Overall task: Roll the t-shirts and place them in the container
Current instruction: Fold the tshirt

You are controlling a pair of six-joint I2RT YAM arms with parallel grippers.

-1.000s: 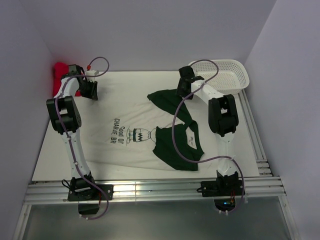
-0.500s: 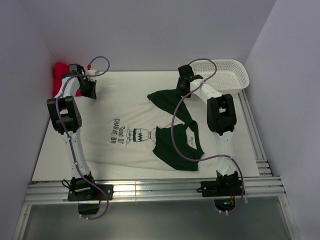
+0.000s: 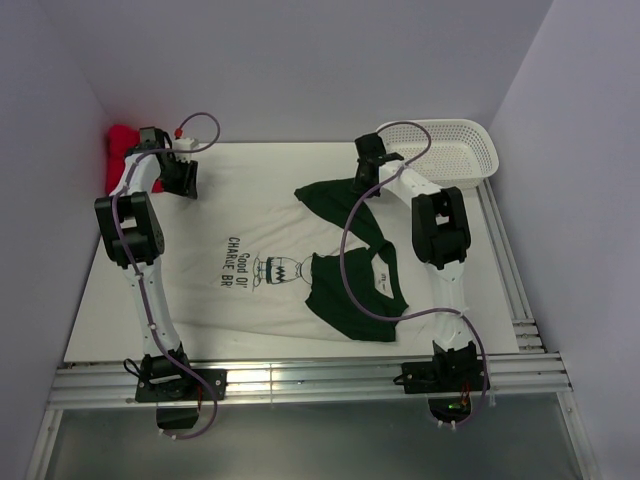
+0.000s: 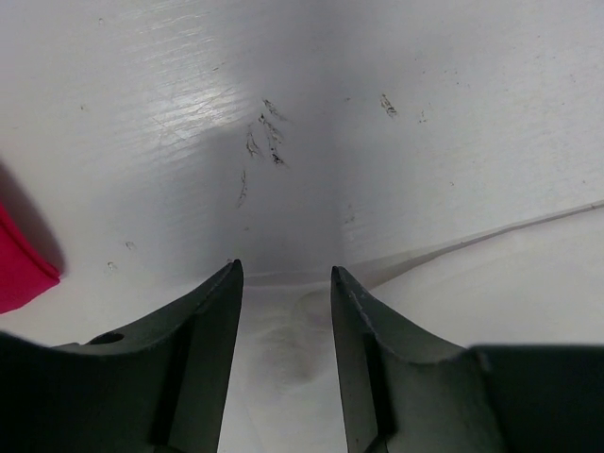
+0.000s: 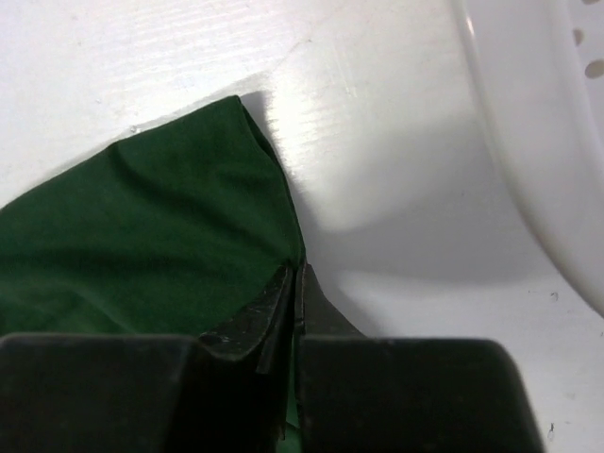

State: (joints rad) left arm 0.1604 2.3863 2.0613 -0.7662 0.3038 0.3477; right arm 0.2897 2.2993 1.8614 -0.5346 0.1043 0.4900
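Overhead, a large off-white cotton t-shirt with dark printed lettering point(image 3: 262, 215) lies spread flat on the white bench point(image 5: 396, 123). Its dark green sleeves and collar lie rumpled on its right half. The shirt is not rolled yet.

Risks come first. The right arm's grip takes only the thin far edge of the green sleeve, so the cloth may slide out as soon as it is pulled. The white perforated plastic basket point(image 3: 470, 150) stands close beside that arm and could be knocked. On the left, a crumpled red cloth point(image 3: 118, 135) lies just beside the shirt's far corner and might be snagged.

The right pincer point(image 5: 294, 269) has its jaws pressed together. They appear to clamp the green sleeve's edge, though the pinch point is partly hidden. The left pincer point(image 4: 283, 269) has its jaws apart and holds nothing. It hangs low over the off-white shirt's far left corner, with the hem running beneath the gap.
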